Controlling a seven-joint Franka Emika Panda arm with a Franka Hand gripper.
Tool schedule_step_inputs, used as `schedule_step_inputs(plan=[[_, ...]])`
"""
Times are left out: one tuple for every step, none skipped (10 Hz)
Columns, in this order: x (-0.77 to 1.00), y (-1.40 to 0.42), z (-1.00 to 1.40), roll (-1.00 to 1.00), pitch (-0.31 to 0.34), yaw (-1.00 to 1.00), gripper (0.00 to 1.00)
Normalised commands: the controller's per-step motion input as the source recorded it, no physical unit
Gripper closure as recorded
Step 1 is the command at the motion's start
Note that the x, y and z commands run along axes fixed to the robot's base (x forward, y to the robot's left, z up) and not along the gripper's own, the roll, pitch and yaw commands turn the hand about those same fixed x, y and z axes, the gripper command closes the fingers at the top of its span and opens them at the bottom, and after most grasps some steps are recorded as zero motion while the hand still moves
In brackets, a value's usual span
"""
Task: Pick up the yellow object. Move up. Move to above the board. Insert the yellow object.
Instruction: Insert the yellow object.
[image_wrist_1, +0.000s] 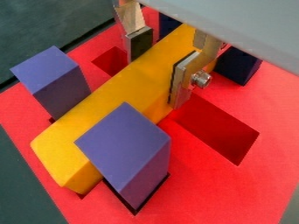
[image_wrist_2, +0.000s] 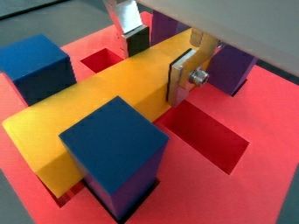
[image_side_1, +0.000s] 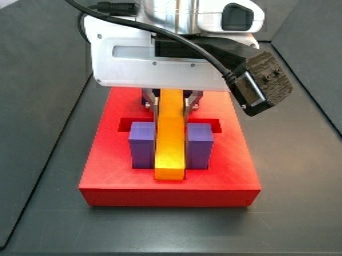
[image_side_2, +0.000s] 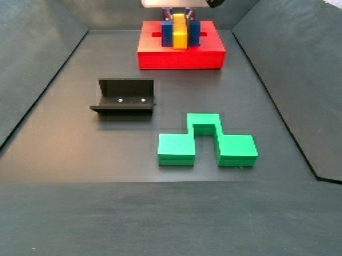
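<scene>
Gripper (image_wrist_1: 162, 63) pinches the bar (image_wrist_1: 117, 114), low over the board (image_side_1: 120, 185) at frame centre. Bar lies between the posts (image_wrist_1: 126, 153) — insertion appears nearly done; release and seating remain unconfirmed.

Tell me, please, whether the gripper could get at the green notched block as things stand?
Probably not right away: the gripper is over the red board, jaws shut on the yellow bar. The green notched block lies unobstructed on the floor.
</scene>
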Motion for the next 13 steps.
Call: schedule_step_inputs(plan=[[0.0, 0.0, -0.29, -0.08, 0.034, 0.0, 1.0], [0.0, 0.0, -0.36, -0.03, 0.024, 0.0, 1.0], [0.0, 0.0, -0.59, 0.0, 0.003, 0.0, 1.0], [0.05, 0.01, -0.43, 0.0, 0.01, 0.0, 1.0], [0.0, -0.05, -0.09, 0.06, 0.059, 0.0, 1.0], [0.0, -0.16, -0.01, 0.14, 0.011, 0.22, 1.0], [0.0, -0.11, -0.03, 0.14, 0.0, 0.42, 1.0], [0.02, -0.12, -0.13, 0.1, 0.0, 0.48, 1.0], [0.0, -0.12, -0.15, 0.09, 0.0, 0.33, 1.0], [0.07, 0.0, -0.33, 0.0, 0.0, 0.1, 1.0], [0.09, 0.0, -0.61, 0.0, -0.029, 0.05, 1.0], [0.0, 0.0, -0.21, 0.0, 0.0, 0.0, 1.0], [0.0, 0.0, 0.0, 0.0, 0.0, 0.0, 1.0]])
